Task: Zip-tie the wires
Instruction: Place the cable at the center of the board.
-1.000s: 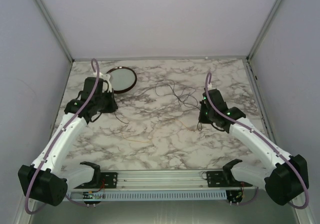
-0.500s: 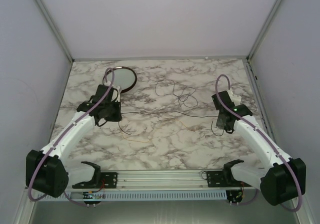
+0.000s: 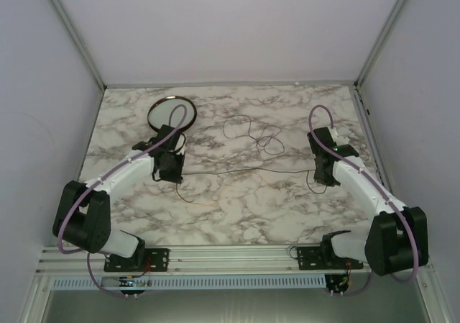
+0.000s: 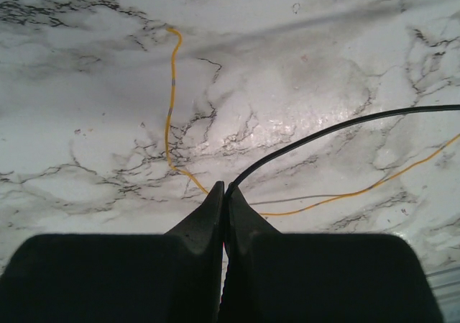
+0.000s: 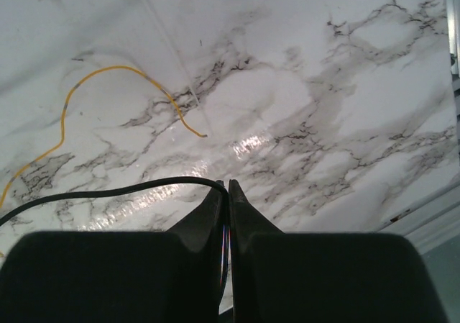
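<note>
Both claws fully closed, each pinching one end of a black wire (image 3: 244, 170) that spans nearly straight btwn them over the tabletop (image 3: 237, 211). The left claw (image 4: 225, 190) sits just in front of the round dish (image 3: 154, 111), the right claw (image 5: 228, 184) near the right edge. Other wires (image 3: 251, 132) lie in loose loops toward the back, centre. A yellow strand (image 4: 171, 107) curls on the marble. Thin pale strip, prob. the zip tie (image 5: 167, 39), lies flat beyond the right claw.
</note>
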### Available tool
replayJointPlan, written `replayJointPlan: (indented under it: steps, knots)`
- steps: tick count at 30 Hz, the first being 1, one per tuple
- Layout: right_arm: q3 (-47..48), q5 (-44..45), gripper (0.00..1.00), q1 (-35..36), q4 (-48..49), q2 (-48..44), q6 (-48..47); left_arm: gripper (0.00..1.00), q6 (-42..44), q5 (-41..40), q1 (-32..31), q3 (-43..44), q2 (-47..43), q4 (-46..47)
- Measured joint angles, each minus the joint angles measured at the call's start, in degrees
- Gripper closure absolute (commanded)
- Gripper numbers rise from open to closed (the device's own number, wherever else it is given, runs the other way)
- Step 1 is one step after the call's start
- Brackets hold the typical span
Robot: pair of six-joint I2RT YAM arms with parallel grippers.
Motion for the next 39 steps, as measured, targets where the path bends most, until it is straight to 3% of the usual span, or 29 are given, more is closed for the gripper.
replayJointPlan:
  steps: [6,21,27,36,39]
  knots:
    - [-0.5,-2.1,0.99,-0.7,4.1,3.8,-1.5,1.0,0.0,-0.7,-1.1,0.2,4.3,0.6]
    - [-6.5,-6.7,0.6,-0.7,8.3,7.9,-3.1,1.0,1.3,-1.0,-4.7,3.1,9.0,0.4]
    - [-5.6,-8.5,0.44,-0.7,8.2,6.0,-4.1,0.85,1.4,-1.0,-4.9,3.1,9.1,-0.1]
    - [4.9,-8.8,0.39,-0.7,7.1,1.5,-5.5,0.78,1.5,-1.7,-5.1,3.1,9.1,-0.9]
    - [7.5,-8.9,0.39,-0.7,7.2,1.4,-6.2,0.67,1.6,-2.6,-5.1,3.2,9.1,-1.4]
